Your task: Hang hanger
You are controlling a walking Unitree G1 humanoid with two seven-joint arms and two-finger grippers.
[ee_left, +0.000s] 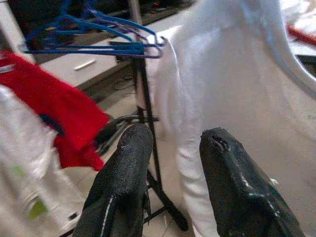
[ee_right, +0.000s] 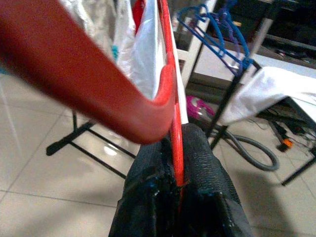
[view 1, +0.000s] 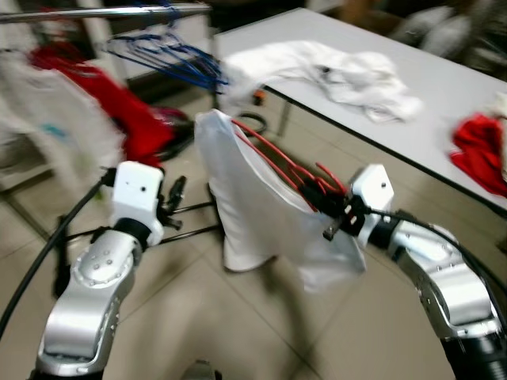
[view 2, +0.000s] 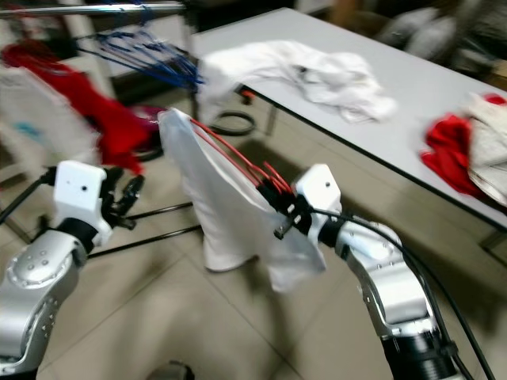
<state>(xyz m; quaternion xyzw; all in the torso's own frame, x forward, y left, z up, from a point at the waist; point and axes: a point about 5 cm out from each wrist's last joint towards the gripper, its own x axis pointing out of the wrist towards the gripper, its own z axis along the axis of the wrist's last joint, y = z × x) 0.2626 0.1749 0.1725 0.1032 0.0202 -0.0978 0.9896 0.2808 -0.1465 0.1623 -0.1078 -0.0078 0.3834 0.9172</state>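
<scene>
Right gripper: fingers pinched tight on the thin bar of the red hanger, which carries a white garment held up above the tiled floor, between the two arms. Left gripper: fingers parted, nothing between them, near the garment's side. Beyond: clothes rack with blue hangers and a red shirt; grey table with a white cloth heap.
</scene>
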